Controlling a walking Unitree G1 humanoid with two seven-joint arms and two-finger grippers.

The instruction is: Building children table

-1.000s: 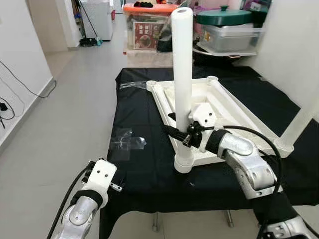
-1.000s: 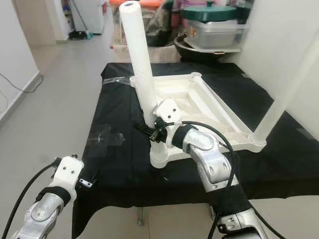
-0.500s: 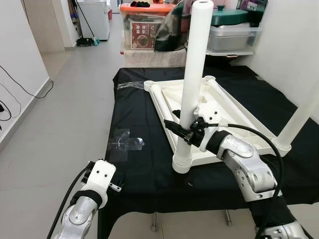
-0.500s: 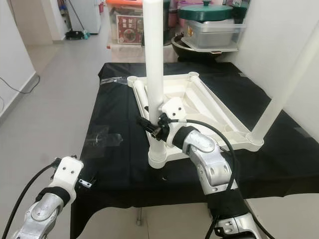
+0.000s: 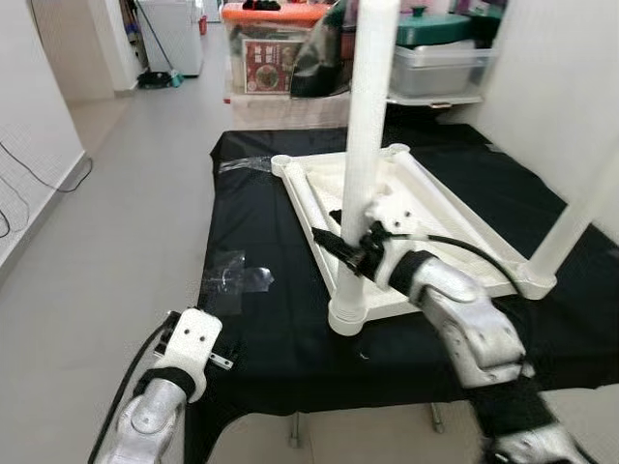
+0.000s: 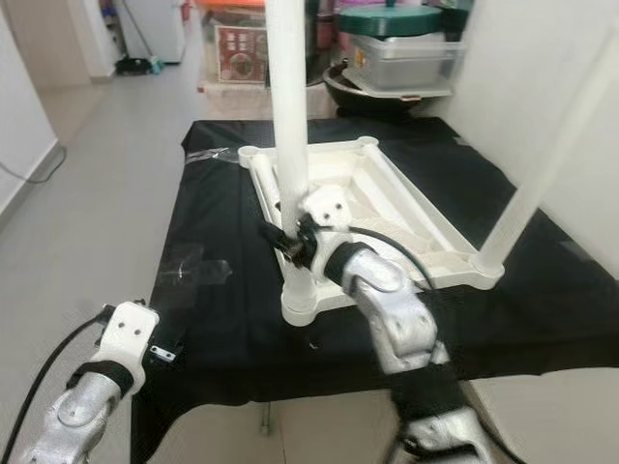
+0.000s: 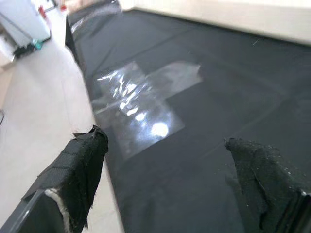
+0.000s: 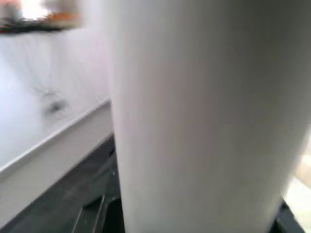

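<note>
A white table top [image 5: 426,208] lies upside down on a table covered with a black cloth [image 5: 261,319]. It sits toward the far right part of the cloth. Two white legs stand in it. One white leg [image 5: 366,145] stands straight up in the near left corner of the table top, close to the front edge of the cloth. The second leg [image 5: 578,208] stands in the near right corner and leans a little.

The right gripper [image 5: 350,253] is bent in from the right, with its silver arm reaching over the front edge of the cloth. Its black fingers are closed around the first leg, low down, just above the round foot of the corner. In the right wrist view the leg [image 8: 194,116] is very close and blurry.

The left gripper [image 7: 175,179] hangs low by the front left corner of the cloth. Its two black fingers [image 7: 80,170] are spread wide apart and hold nothing. Under them is the black cloth with one shiny patch of clear tape [image 7: 141,104].

Behind the table stands one clear box with an orange lid [image 5: 266,53]. It has a red label, but the words are too small to read. One green lid [image 5: 440,29] lies on a clear tub nearby.
</note>
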